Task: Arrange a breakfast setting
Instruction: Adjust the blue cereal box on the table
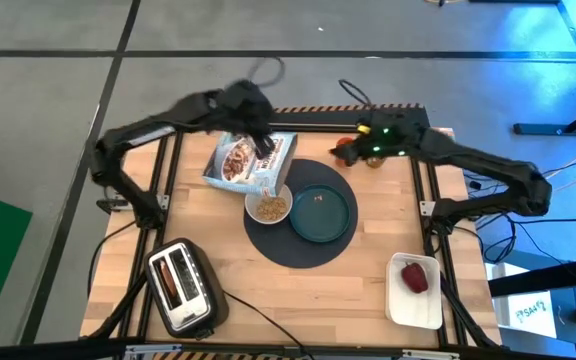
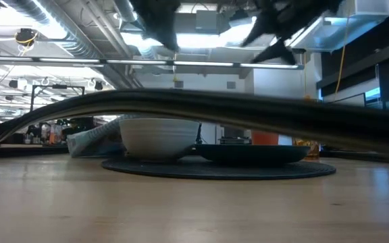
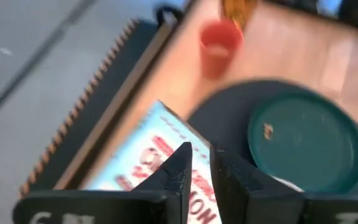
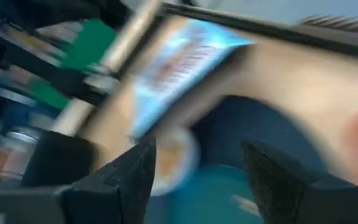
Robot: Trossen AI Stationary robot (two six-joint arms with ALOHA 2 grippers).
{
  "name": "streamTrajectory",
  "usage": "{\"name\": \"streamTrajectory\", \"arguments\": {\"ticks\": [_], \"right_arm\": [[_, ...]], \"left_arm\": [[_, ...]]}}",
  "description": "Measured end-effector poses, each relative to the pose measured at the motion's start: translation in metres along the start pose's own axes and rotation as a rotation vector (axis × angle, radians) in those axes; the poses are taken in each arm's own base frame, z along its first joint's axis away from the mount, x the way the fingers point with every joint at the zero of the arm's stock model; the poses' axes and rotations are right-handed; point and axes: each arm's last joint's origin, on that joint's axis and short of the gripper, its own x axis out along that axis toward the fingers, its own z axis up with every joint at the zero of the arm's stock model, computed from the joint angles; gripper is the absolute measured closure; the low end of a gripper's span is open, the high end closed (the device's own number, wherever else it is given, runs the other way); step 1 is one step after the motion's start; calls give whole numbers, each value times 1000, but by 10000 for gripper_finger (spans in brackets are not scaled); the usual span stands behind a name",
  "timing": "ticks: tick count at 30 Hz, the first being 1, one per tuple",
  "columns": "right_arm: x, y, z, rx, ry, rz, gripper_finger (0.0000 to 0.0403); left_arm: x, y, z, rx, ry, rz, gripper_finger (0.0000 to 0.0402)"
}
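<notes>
The counter point(image 1: 218, 210) carried everything, with the silver-black toaster point(image 1: 180, 287) at its near left corner and the white rectangular tray point(image 1: 415, 308) at its near right corner. The dark round mat point(image 1: 278, 240) lay near the counter's middle, toward the far edge. My cereal box point(image 1: 249, 161) lay flat just off the mat's far left rim. The teal plate point(image 1: 321, 212) sat on the mat's right half, a crumb on it. The small white bowl point(image 1: 268, 206), holding cereal point(image 1: 269, 209), stood on the mat touching the plate's left side. The red fruit point(image 1: 415, 278) rested in the tray. The small orange cup point(image 3: 217, 40) stood by the far edge. My left hand point(image 3: 199, 171) hung over the box with its fingers nearly pressed together, and I could not tell whether they touched it. My right hand point(image 4: 194, 165) was partly open and empty above the far edge, near the cup.
</notes>
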Motion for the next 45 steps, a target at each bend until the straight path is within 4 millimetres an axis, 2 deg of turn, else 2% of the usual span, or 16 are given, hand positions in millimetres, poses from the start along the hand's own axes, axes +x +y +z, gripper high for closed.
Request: {"name": "streamTrajectory", "arguments": {"ticks": [3, 6, 12, 16, 21, 28, 30, 33, 38, 42, 45], "right_arm": [[35, 2, -11, 96, -53, 133, 178], [68, 0, -15, 172, -68, 151, 178], [134, -9, -20, 287, -14, 117, 178], [158, -9, -18, 313, 1, 106, 178], [171, -6, -7, 315, -40, 102, 198], [207, -21, 4, 335, 53, 100, 308], [214, -21, 7, 315, 78, 111, 342], [213, -9, 20, 257, 101, 144, 390], [194, 36, 64, 136, 65, 229, 390], [160, 75, 110, -27, -36, 295, 400], [130, 86, 136, -196, -64, 247, 402]], "left_arm": [[-42, 12, 1, -32, -110, 52, 360], [-74, 22, -1, -57, -189, 102, 362], [-106, 29, -7, -73, -266, 127, 362], [-114, 30, -9, -43, -275, 137, 362], [-115, 32, -13, -18, -237, 151, 362], [-113, 41, -13, 46, -221, 206, 362], [-113, 44, -13, 47, -220, 216, 362], [-113, 47, -14, 41, -210, 225, 359], [-116, 50, -18, 28, -186, 255, 325], [-130, 51, -22, 13, -207, 355, 292], [-146, 51, -25, -4, -261, 390, 269]]}}
